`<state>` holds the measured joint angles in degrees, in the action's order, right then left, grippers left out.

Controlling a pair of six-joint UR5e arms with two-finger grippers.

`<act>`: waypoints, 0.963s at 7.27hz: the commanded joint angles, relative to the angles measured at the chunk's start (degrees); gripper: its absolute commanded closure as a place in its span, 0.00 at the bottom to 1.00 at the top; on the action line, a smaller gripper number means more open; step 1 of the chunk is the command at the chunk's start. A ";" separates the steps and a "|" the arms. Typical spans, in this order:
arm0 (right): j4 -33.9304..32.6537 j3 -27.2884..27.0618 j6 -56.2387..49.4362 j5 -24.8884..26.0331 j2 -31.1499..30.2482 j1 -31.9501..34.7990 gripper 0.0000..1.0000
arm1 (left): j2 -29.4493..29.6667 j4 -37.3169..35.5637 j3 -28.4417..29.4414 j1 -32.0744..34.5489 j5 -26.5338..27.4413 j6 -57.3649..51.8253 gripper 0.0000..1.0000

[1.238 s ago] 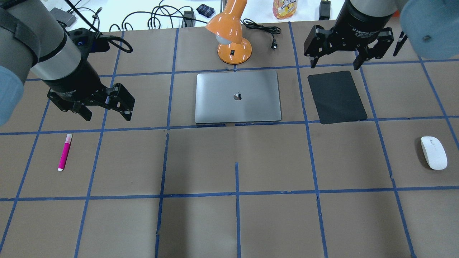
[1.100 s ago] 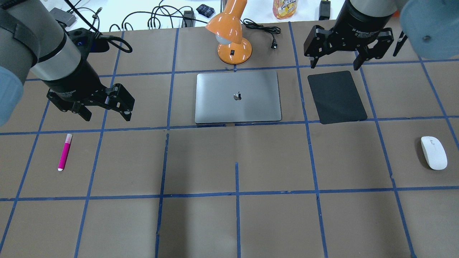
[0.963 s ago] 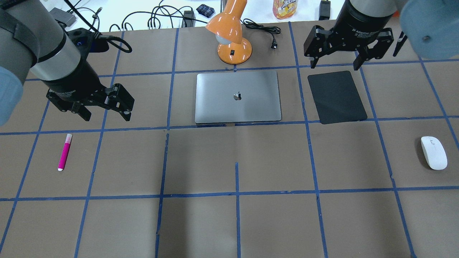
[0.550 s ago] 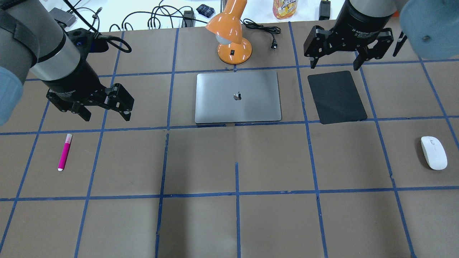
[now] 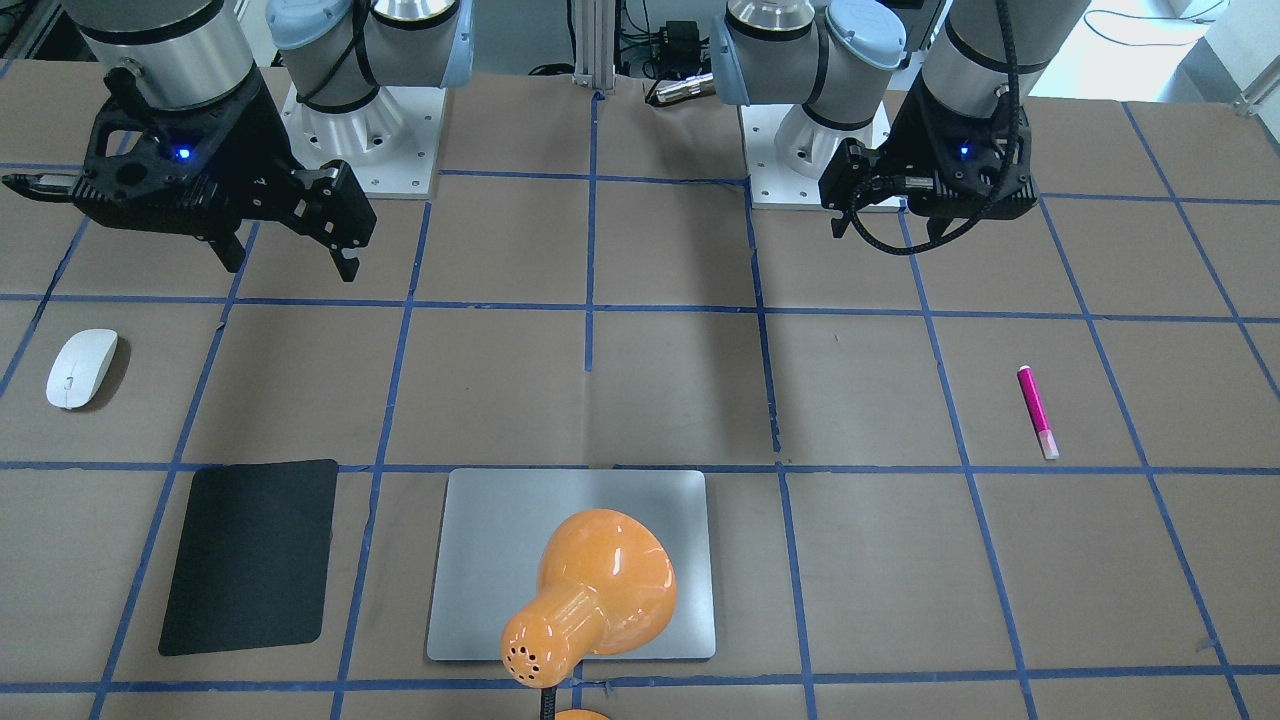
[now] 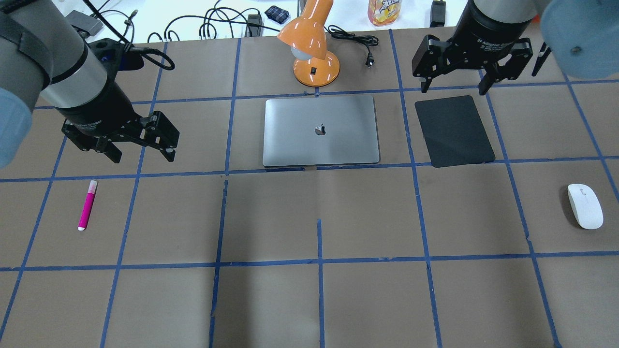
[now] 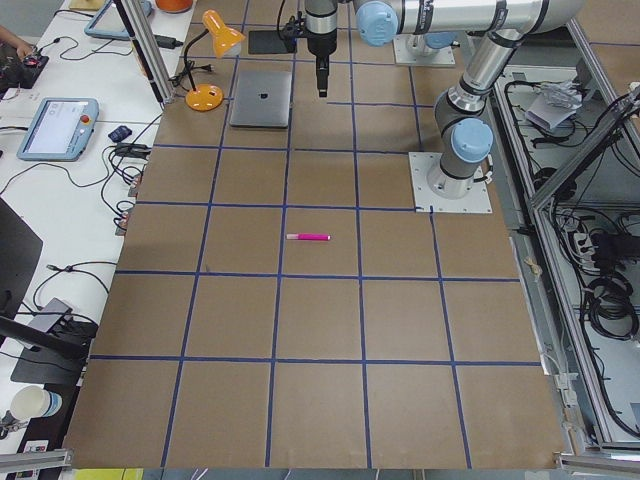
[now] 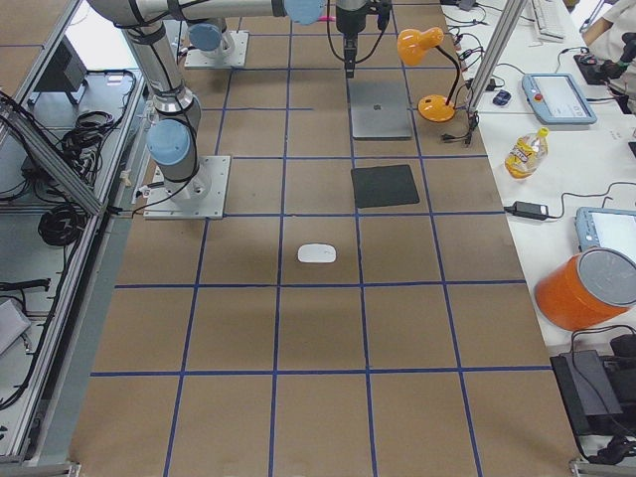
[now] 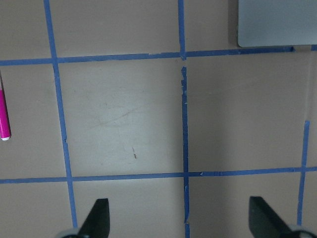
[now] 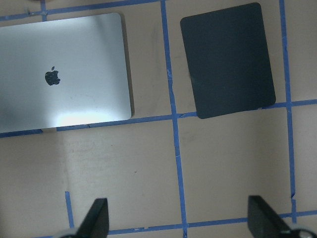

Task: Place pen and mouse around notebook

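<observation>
The pink pen [image 6: 87,205] lies on the brown table at the near left, also at the left edge of the left wrist view [image 9: 2,114]. The white mouse [image 6: 585,206] rests far right. The silver notebook [image 6: 320,130] lies flat at the middle back. My left gripper [image 6: 142,157] hovers open and empty, behind and right of the pen. My right gripper [image 6: 453,90] hangs open and empty short of the near edge of a black mat, well away from the mouse. In the right wrist view the notebook [image 10: 64,74] fills the upper left.
An orange desk lamp [image 6: 312,53] stands just behind the notebook, its head overhanging it in the front-facing view. A black mat [image 6: 454,130] lies right of the notebook. Cables and a drink pouch [image 6: 384,10] sit beyond the far edge. Blue tape lines grid the table.
The left gripper has drifted slightly left and farther back; the right gripper has shifted a touch to the right. Pen, mouse and notebook have not moved.
</observation>
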<state>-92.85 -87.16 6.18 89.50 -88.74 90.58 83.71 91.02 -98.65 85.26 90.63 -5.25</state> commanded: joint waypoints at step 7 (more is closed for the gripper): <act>-7.07 -12.35 -28.09 4.62 -0.29 -29.86 0.00 | 4.88 -24.78 -15.84 -24.32 -0.01 -17.89 0.00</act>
<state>-92.24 -92.37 -14.59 93.06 -89.37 68.09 87.48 71.95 -111.46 65.23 90.70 -17.18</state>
